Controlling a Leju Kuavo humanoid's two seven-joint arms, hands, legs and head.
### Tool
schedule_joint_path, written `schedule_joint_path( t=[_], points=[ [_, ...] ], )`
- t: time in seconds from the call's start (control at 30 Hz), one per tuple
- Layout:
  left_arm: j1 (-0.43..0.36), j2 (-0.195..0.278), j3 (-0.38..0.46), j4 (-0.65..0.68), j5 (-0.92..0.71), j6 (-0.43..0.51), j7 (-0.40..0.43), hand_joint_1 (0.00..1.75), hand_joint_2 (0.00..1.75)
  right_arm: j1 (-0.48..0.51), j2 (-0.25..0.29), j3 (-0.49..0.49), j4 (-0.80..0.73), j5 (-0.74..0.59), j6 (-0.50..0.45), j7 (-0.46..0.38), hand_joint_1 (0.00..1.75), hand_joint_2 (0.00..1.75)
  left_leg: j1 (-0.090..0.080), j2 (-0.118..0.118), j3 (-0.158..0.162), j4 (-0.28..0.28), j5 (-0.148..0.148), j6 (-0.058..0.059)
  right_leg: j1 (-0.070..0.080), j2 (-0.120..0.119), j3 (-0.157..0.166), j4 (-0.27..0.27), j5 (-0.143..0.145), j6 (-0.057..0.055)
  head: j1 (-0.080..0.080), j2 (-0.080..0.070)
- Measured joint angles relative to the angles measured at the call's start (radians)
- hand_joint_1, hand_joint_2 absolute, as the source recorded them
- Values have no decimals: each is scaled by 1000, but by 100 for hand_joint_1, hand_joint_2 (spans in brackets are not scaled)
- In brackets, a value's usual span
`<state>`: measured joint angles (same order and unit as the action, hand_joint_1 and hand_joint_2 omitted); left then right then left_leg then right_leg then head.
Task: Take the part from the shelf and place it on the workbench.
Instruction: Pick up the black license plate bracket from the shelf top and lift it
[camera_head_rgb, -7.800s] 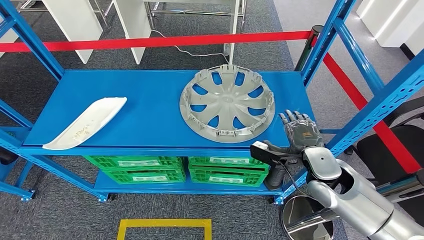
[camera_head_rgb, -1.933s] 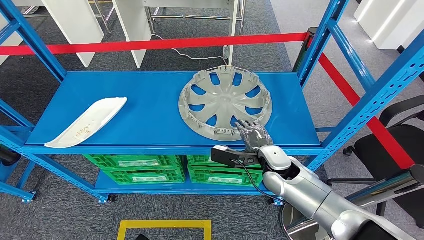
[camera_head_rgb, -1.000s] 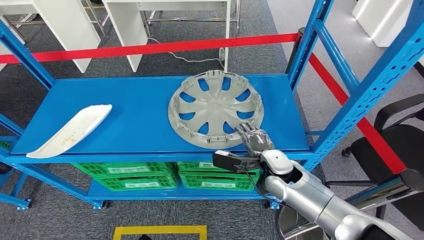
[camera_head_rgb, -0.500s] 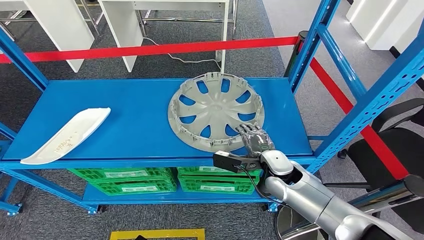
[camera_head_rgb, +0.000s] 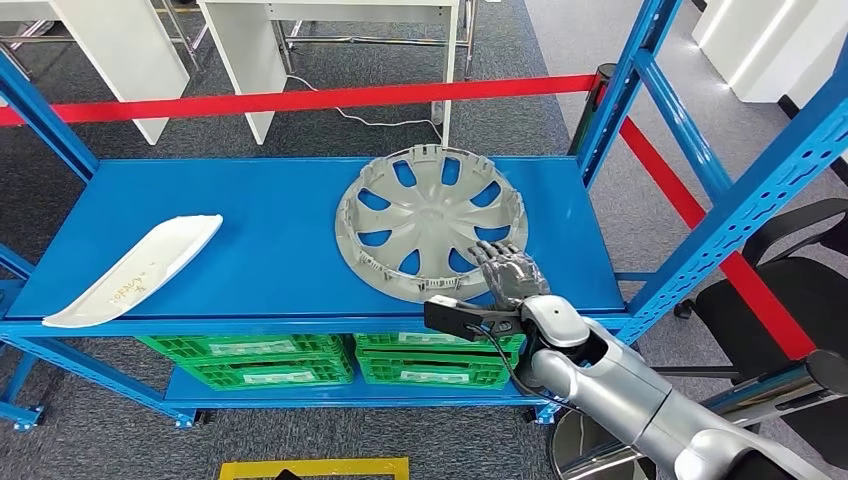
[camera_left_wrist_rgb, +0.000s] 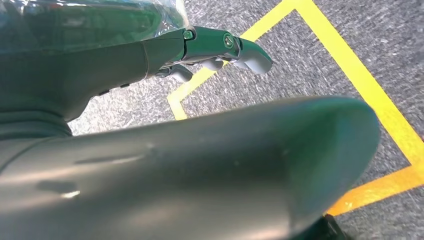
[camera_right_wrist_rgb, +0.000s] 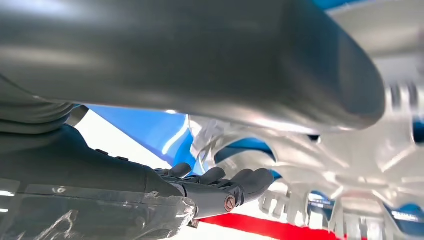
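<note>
Head view: right hand (camera_head_rgb: 510, 274) open at hubcap (camera_head_rgb: 430, 222) rim.

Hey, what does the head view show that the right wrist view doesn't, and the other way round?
Head view alone: the whole blue shelf, a white curved part at its left end, green crates below, and a red barrier tape behind. Right wrist view alone: a close look at the clips along the wheel cover's rim. Both: the grey wheel cover and the right hand at its near edge.
</note>
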<state>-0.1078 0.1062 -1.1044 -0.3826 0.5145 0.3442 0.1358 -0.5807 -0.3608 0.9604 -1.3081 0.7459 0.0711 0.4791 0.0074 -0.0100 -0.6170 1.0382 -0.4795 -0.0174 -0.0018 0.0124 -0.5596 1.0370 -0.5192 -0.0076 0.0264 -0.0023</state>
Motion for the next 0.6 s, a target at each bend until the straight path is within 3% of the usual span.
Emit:
schedule_joint_path(
  t=[0.47,0.6],
  points=[
    [0,-13,-1,1,9,-16,-10,0,0,-36,-28,-27,-85,-28,13,54,0,0,1,0,1,-1,1,-1,1,0,0,1,0,0,0,0],
    [0,-13,-1,1,12,-18,-14,0,0,-34,-30,-29,-76,-54,-1,44,0,175,1,0,1,-1,1,-1,1,0,0,1,0,0,0,0]
  ],
)
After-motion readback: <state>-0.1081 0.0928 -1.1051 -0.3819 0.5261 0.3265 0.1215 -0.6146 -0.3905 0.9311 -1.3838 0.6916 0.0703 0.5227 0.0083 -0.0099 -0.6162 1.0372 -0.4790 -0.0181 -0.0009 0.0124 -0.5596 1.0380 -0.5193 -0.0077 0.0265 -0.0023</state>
